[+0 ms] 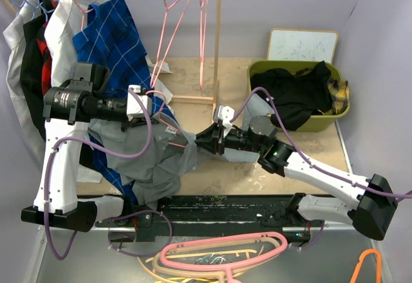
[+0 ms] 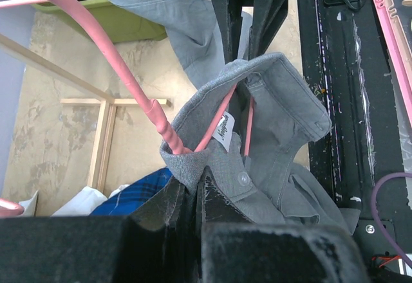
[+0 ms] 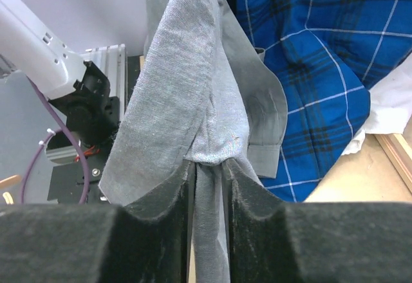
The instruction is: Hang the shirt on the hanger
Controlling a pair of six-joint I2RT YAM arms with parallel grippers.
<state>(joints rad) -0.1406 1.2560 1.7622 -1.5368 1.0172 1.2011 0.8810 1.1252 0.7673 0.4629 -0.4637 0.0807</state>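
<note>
Where my left gripper (image 2: pixel 193 183) meets the cloth, its fingers are clenched on the shirt (image 2: pixel 283 109) just below the collar, beside a placket button. The collar stands open above the fingertips. The hanger (image 2: pixel 122 71) enters the collar opening from the upper left. Its thin pink wires run down inside the neck, next to the white label (image 2: pixel 225 132).

My right gripper (image 3: pixel 209 180) has a gathered fold of the same grey cloth between its pads. The jaws stand a narrow gap apart and the cloth fills that gap. I cannot tell whether the pads press on it. Above the pads, the fold rises as a long ridge of fabric.

In the top view, the two grippers face each other across the shirt, the left at its left side and the right at its right edge. The shirt is spread between them above the near middle of the table (image 1: pixel 270 167), and its lower part hangs towards the arm bases.

A blue checked shirt (image 1: pixel 109 32) hangs from the rail behind my left arm. Thin pink hangers (image 1: pixel 174 19) hang further along the rail. A green bin (image 1: pixel 341 112) at the far right holds a black garment (image 1: pixel 296 93).
</note>
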